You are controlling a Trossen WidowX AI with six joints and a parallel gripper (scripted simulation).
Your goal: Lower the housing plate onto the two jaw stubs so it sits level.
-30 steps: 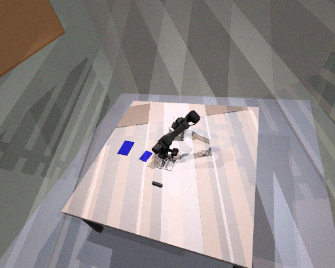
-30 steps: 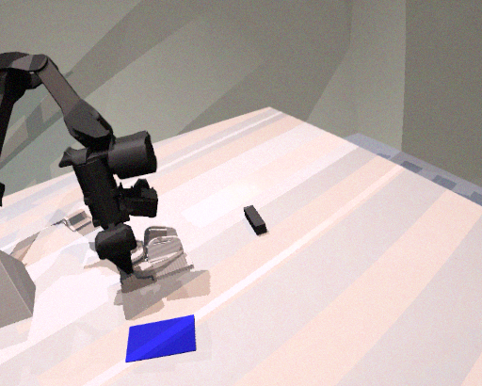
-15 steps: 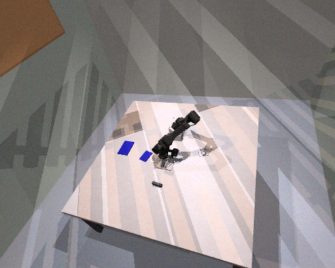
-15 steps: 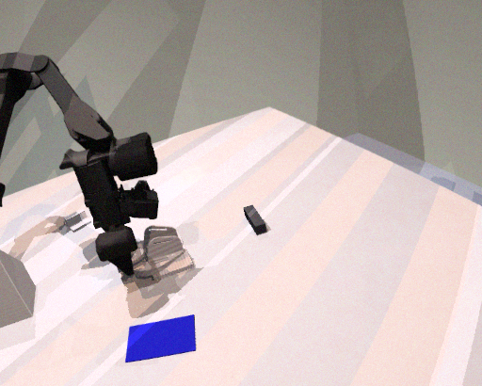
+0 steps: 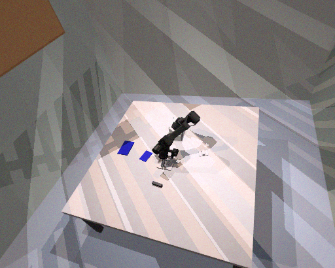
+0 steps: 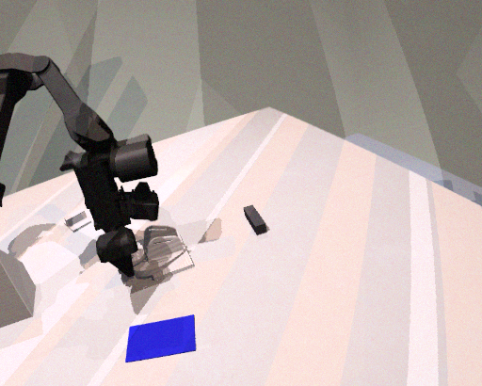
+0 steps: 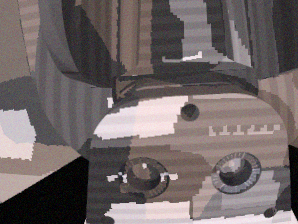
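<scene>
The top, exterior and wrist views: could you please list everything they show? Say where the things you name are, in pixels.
Table (image 5: 214, 209) (image 6: 309, 278): one, pale striped, centre.
Blue patches (image 5: 125, 148) (image 6: 160, 339): two, blue, beside the arm.
Small block (image 5: 157, 184) (image 6: 254, 219): one, black, on the table.
Small fixture (image 5: 203, 153) (image 6: 77, 219): one, pale, behind the gripper in the exterior view.
Panel (image 5: 21, 36): one, orange-brown, upper left.
Housing plate (image 6: 162, 239) (image 7: 195, 145): one, pale grey-brown, at the gripper.
Arm (image 5: 175, 134) (image 6: 61, 89): one, black.
Gripper (image 5: 167, 161) (image 6: 141, 269) (image 7: 184, 160): one, black, shut on the plate.
</scene>
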